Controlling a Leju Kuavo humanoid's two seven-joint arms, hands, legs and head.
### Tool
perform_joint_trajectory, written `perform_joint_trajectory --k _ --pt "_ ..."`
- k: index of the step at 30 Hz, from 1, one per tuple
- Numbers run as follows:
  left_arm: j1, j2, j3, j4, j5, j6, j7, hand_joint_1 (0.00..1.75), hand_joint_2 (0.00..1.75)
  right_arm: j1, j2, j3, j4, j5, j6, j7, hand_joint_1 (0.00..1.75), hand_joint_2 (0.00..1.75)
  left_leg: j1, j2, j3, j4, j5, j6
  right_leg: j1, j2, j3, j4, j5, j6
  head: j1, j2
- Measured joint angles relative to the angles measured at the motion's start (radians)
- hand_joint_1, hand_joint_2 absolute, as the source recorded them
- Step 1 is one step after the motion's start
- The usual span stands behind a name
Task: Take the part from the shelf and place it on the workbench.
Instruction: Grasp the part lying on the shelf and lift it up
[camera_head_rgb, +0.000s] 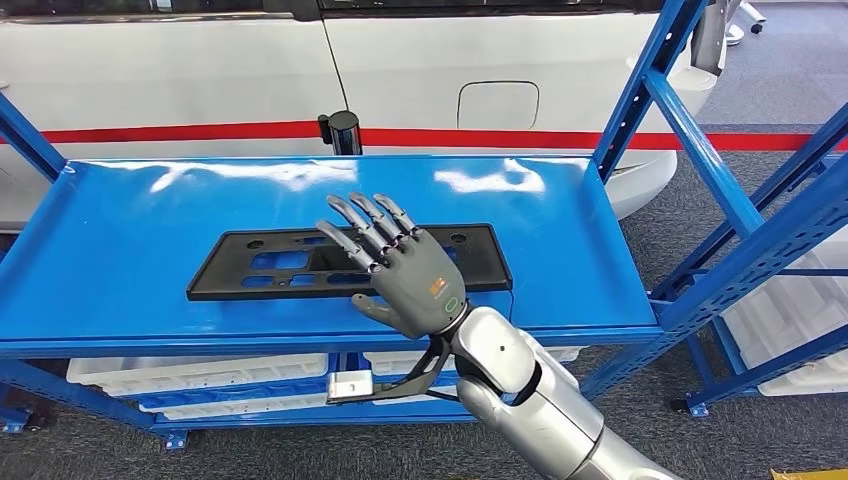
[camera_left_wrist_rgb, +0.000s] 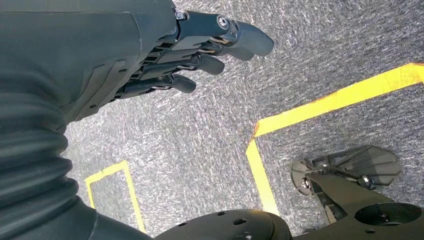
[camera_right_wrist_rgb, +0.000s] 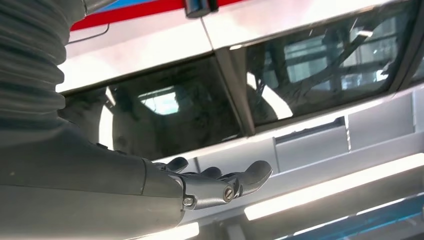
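Here the right hand (camera_head_rgb: 405, 275) hovered with fingers spread, empty.
Below lay the flat black plastic part (camera_head_rgb: 300, 262), near the blue metal shelf's (camera_head_rgb: 120, 250) front edge.

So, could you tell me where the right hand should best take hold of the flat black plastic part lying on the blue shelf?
Probably the near long edge of the black plastic part, approached from the shelf's front. It lies flat and thin on the blue shelf, so little else offers purchase, and the open right hand hovers over that side, fingers extended.

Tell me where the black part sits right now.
In the head view, the black part lies flat on the blue shelf, near its middle, with the right hand open above its right portion.
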Motion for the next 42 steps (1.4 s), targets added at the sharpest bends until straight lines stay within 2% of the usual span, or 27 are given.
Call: perform_joint_trajectory --k 7,21,33,42 --pt "-0.001 0.001 0.007 0.000 -0.005 -0.002 0.001 0.00 1.75 -0.015 0.039 0.055 0.075 -0.010 0.006 0.000 0.00 1.75 0.000 0.000 0.000 0.000 0.000 0.000 0.000 0.000 0.000 0.000 0.000 0.000 0.000 0.000" --pt "-0.001 0.002 0.024 0.000 -0.005 0.004 -0.009 0.00 1.75 -0.036 0.098 0.104 0.190 -0.046 0.027 -0.008 0.00 1.75 0.000 0.000 0.000 0.000 0.000 0.000 0.000 0.000 0.000 0.000 0.000 0.000 0.000 0.000" --pt "-0.002 0.005 0.036 0.000 -0.005 0.015 -0.010 0.00 1.75 -0.049 0.130 0.120 0.256 -0.048 0.018 0.001 0.00 1.75 0.000 0.000 0.000 0.000 0.000 0.000 0.000 0.000 0.000 0.000 0.000 0.000 0.000 0.000" --pt "-0.012 0.007 0.045 0.000 -0.017 0.022 -0.019 0.00 1.75 -0.080 0.190 0.120 0.377 -0.062 -0.023 0.022 0.00 1.75 0.000 0.000 0.000 0.000 0.000 0.000 0.000 0.000 0.000 0.000 0.000 0.000 0.000 0.000"
